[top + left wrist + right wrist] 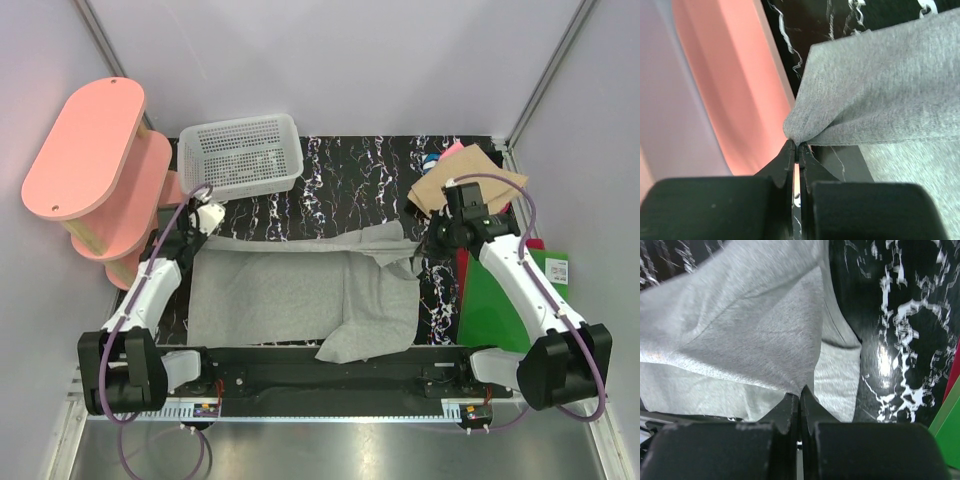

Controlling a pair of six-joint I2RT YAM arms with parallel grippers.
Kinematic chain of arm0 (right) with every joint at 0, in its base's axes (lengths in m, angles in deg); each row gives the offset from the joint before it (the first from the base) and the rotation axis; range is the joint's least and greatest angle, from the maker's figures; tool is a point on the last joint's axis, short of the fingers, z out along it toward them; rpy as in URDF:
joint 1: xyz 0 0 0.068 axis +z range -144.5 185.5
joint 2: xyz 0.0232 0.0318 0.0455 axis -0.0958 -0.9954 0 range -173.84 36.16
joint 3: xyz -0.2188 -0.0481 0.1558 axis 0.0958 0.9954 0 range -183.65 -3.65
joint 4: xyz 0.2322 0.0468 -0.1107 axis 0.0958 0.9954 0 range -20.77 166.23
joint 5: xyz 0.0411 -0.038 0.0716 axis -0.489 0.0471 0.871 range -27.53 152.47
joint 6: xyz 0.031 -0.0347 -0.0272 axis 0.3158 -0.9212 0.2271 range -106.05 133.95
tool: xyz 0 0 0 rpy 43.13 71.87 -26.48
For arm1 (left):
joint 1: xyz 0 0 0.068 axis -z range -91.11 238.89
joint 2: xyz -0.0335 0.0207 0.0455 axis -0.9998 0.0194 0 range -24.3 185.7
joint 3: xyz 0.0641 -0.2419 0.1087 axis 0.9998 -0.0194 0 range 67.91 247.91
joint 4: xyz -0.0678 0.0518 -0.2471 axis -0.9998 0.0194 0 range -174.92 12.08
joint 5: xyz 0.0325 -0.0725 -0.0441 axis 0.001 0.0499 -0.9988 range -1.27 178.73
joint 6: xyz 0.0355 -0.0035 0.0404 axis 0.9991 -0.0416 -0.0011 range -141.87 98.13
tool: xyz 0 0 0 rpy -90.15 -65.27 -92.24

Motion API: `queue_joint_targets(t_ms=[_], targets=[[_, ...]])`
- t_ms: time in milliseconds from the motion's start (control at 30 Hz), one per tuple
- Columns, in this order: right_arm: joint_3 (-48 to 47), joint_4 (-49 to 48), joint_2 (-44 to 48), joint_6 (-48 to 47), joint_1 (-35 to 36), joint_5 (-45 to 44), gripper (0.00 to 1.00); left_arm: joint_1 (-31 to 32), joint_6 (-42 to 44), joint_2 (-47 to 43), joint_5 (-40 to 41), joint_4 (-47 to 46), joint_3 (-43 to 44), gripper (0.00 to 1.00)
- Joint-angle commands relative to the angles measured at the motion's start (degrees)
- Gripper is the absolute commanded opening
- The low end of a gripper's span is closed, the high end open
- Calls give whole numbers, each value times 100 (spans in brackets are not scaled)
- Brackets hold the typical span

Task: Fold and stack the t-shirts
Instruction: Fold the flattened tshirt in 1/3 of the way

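Pinches one bunched corner of the large light grey cloth t-shirt (880, 85) in the left gripper (799, 146) and another edge in the right gripper (800, 392), over the black marbled counter (880, 300)

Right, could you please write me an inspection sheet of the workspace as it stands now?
Surface: black marbled table, glossy.
Job's things: grey t-shirt spread out in the middle, rumpled along its right side; tan shirt folded at rear right, with pink and blue cloth peeking out behind it.
Clutter: white mesh basket at rear left; green board along the right edge.
Grippers: left gripper shut on the grey t-shirt's rear left corner; right gripper shut, apparently pinching its rear right corner.
Cables: purple cables loop along both arms, off the cloth.
Surroundings: pink shelf at left; pale walls.
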Motion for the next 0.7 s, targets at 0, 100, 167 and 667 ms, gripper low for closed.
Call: queue_joint_targets(t_ms=[0, 100, 167, 667], targets=[[495, -222, 262, 305, 18, 40, 0, -69, 19, -353, 128, -269, -239, 0], [917, -311, 254, 472, 141, 120, 0, -78, 2, -555, 67, -154, -485, 0], [1172, -346, 210, 534, 176, 225, 8, -69, -51, -757, -47, -5, -661, 0], [-522, -389, -999, 667, 203, 392, 47, -43, -815, -1128, -1364, 2375, 329, 83]])
